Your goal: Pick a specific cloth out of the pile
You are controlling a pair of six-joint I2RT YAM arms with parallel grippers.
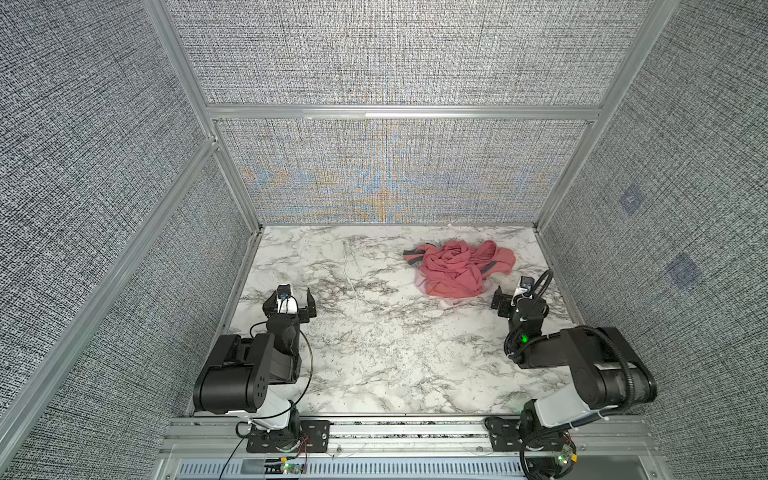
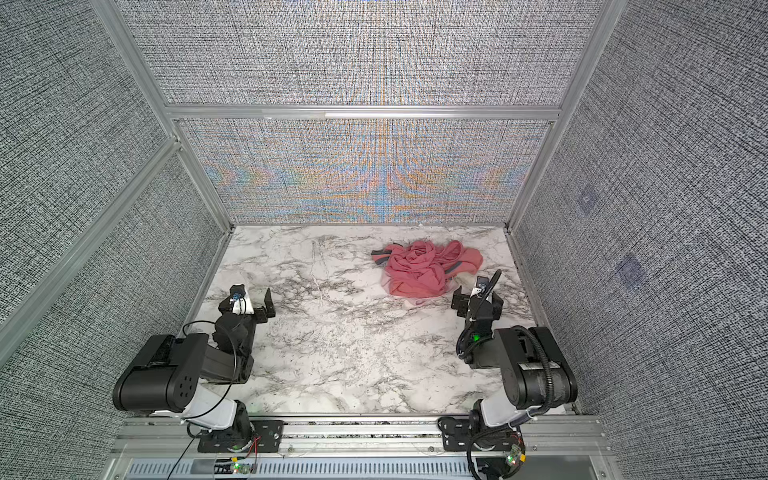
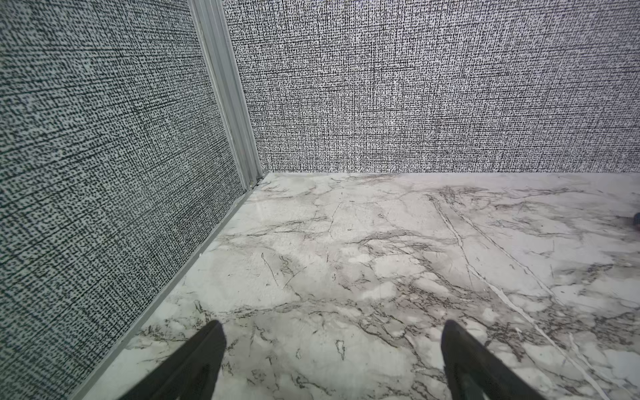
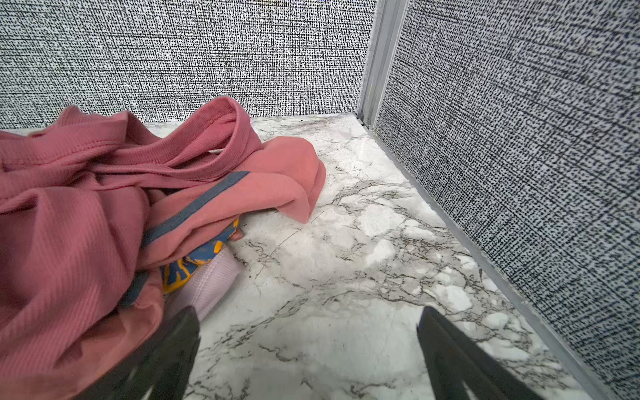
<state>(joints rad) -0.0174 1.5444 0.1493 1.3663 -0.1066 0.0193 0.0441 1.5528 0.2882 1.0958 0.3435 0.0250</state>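
Two arms idle, fingers spread empty; pale cloth [image 4: 211, 280] peeks from under pile [image 4: 86, 207], just beside right gripper [image 4: 308, 360], w/ left gripper [image 1: 291, 301] well apart.

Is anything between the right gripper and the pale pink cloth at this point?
Only partly. The right gripper is open beside the pile, and one bare end of the pale pink cloth pokes out just ahead of it. The rest is buried under the coral garments and a blue-and-yellow patterned fabric.
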